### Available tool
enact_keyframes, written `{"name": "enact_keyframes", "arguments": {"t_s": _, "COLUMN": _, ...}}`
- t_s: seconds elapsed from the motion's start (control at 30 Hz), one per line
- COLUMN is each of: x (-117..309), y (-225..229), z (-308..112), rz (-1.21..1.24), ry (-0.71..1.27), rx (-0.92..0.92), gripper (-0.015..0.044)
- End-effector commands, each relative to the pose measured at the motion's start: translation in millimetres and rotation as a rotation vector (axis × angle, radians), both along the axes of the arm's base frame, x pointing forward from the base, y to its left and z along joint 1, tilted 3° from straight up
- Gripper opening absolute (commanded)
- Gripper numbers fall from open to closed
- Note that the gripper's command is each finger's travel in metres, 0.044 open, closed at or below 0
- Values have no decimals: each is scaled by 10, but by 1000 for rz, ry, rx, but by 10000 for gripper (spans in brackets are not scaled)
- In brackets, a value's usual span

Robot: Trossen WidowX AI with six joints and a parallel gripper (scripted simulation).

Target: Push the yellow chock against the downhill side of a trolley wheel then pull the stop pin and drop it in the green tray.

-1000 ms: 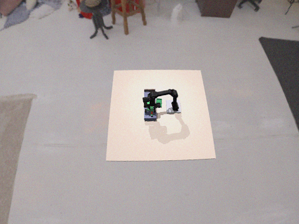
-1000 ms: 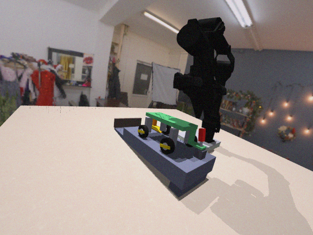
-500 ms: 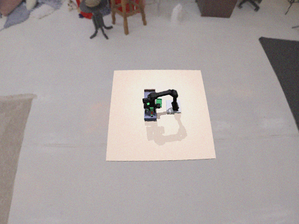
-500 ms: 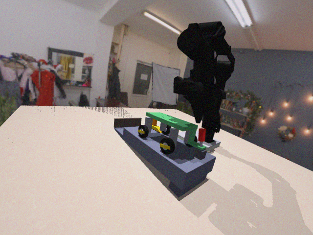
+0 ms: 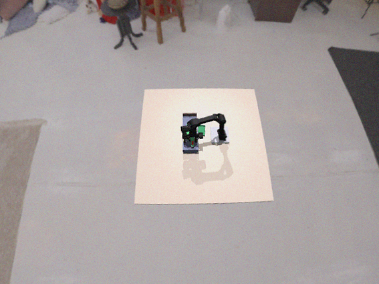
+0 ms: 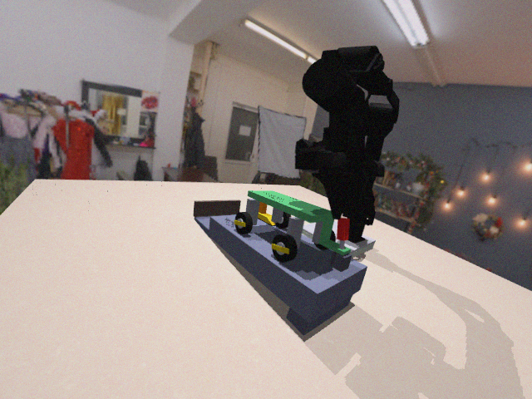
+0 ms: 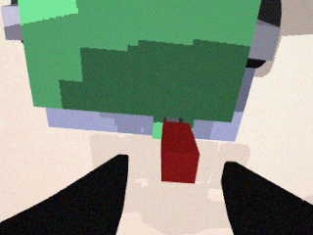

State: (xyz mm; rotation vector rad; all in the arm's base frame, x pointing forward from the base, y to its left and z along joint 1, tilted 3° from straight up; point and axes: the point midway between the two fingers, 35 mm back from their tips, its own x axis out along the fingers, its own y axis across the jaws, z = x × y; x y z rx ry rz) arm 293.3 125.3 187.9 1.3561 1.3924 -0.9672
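The green trolley stands on the blue-grey ramp. The stop pin's red head stands upright at the trolley's uphill end, its shank in the green tab. My gripper is partly open and empty. In the wrist view its fingertips lie to either side of the red head, with space on both sides. The yellow chock with its orange handle sits on the ramp, downhill of the far downhill wheel. The trolley partly hides it, and I cannot tell whether it touches the wheel.
The green tray lies between the ramp and the arm's pale base plate. A dark end board stands across the ramp's downhill end. The arm reaches over the tray side to the ramp's uphill part.
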Motion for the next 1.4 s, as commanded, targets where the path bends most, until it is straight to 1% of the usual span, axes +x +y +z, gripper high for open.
{"name": "enact_keyframes", "arguments": {"t_s": 0.0, "x": -7, "y": 13, "z": -54, "rz": -2, "ry": 7, "rx": 2, "gripper": 190}}
{"name": "enact_keyframes", "arguments": {"t_s": 0.9, "x": 1, "y": 105, "z": -392, "rz": -2, "ry": 7, "rx": 3, "gripper": 190}}
{"name": "enact_keyframes", "arguments": {"t_s": 1.03, "x": 12, "y": 102, "z": -358, "rz": 1, "ry": 2, "rx": 3, "gripper": 85}}
{"name": "enact_keyframes", "arguments": {"t_s": 1.33, "x": 12, "y": 102, "z": -358, "rz": 1, "ry": 2, "rx": 3, "gripper": 25}}
{"name": "enact_keyframes", "arguments": {"t_s": 1.37, "x": 11, "y": 102, "z": -356, "rz": 1, "ry": 2, "rx": 3, "gripper": 0}}
